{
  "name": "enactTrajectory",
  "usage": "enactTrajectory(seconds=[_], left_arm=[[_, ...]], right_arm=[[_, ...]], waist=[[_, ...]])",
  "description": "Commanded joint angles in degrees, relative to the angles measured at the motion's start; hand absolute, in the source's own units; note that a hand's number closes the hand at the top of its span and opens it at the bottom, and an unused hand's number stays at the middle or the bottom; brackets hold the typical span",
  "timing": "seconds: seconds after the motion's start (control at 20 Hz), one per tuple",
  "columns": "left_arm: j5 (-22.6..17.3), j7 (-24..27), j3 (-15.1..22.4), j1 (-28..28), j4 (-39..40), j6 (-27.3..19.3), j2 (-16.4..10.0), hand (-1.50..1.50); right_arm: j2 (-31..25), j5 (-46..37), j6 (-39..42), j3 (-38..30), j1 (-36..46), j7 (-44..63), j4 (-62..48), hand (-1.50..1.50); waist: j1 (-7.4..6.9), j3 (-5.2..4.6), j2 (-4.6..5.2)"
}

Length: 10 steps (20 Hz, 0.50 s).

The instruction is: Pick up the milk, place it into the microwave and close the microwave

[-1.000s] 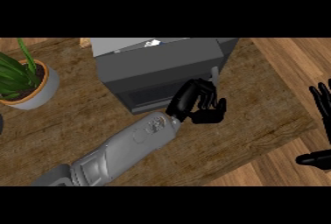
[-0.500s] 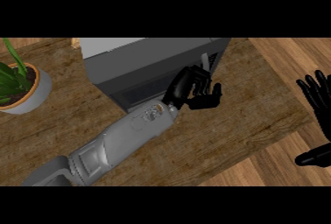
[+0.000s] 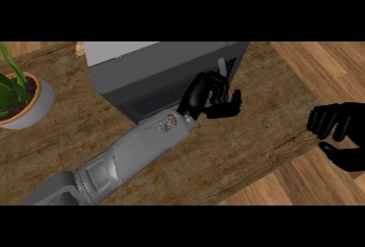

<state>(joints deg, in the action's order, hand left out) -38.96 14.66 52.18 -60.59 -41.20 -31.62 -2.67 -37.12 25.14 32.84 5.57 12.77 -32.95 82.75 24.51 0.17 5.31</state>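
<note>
Left hand (image 3: 212,99): we log it at the right end of the microwave (image 3: 160,67) front, holding nothing, fingers relaxed and lying against the dark door (image 3: 146,103), thumb spread to the side. Milk: not on view anywhere on the table (image 3: 235,154); we judge it is already inside the microwave, though we cannot see in. Step in hand, by our reading: closing the door, which looks flush or nearly so with the grey body. To do it well, we keep the fingers flat on the door's free end, push straight toward the body and not sideways, so the whole box does not slide on the table, and ease off only when the door sits level. Right hand (image 3: 341,132): moving in at the view's right edge, fingers curling toward the thumb, past the table's corner, well apart from the work. Potted plant (image 3: 21,99): at the left edge, well clear of the forearm. Obstructions: we note nothing between the left hand and the door.
</note>
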Motion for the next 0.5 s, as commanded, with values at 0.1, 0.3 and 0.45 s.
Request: enactTrajectory(seconds=[0.1, 0.3, 0.45], left_arm=[[-0.9, 0.8, -0.2, -4.9, 0.1, -0.1, 2.5, 1.5], [-1.9, 1.4, -0.3, -4.5, 0.3, -1.5, 2.5, 1.5], [-2.2, 1.9, 0.0, -4.1, 0.6, -2.0, 2.5, 1.5]], right_arm=[[-0.5, -0.5, 5.5, 3.9, 1.5, -1.6, 4.8, 1.5], [-1.0, 0.5, 5.3, 4.6, 1.5, -0.5, 7.3, 1.5], [-0.9, 0.7, 5.3, 6.0, 1.0, 0.4, 9.1, 1.5]], waist=[[1.54, 0.15, -0.14], [2.62, 0.18, -0.2], [3.14, 0.2, -0.03]])
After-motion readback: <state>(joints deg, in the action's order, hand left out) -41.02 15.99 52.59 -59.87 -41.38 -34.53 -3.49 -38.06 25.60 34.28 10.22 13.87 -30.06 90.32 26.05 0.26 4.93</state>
